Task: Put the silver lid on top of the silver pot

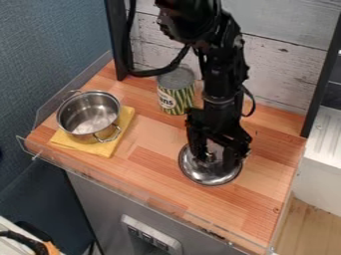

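Observation:
My gripper (214,159) hangs down right of the counter's middle, directly over the silver lid (209,175). Its two fingers stand apart, one on each side of the lid's knob, so it is open. The round lid lies on the wooden counter, its upper part hidden behind the gripper. At the left, the silver pot (88,113) stands uncovered on a folded yellow cloth (122,128), with a loop handle at its back left and another at its front right.
A green and yellow can (176,94) stands near the back wall, between the pot and the arm. A low transparent guard (120,183) runs along the counter's front edge. A dark upright post (117,45) rises at the back left, another at the back right.

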Robot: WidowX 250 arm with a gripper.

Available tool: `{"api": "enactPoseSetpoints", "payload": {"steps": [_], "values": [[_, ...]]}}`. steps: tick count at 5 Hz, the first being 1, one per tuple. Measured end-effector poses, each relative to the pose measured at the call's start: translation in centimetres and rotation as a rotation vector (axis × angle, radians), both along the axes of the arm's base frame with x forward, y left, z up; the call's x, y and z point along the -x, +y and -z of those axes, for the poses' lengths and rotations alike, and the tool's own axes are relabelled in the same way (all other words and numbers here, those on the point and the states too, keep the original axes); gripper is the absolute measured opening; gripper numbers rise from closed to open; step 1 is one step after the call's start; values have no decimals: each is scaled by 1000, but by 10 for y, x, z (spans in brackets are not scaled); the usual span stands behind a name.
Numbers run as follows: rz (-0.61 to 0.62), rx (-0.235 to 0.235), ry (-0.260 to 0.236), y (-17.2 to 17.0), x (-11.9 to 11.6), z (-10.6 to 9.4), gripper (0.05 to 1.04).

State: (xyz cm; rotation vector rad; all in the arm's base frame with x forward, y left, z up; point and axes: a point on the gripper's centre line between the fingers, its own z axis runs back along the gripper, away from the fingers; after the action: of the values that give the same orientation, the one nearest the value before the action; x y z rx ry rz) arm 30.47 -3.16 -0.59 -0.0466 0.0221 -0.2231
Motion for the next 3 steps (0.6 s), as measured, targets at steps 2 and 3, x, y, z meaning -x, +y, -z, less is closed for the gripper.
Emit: {"api": "enactPoseSetpoints", "payload": {"steps": [2,3], "values": [[4,-21,2,6,0,2,664],[3,-24,5,6,-1,2,364]]}}
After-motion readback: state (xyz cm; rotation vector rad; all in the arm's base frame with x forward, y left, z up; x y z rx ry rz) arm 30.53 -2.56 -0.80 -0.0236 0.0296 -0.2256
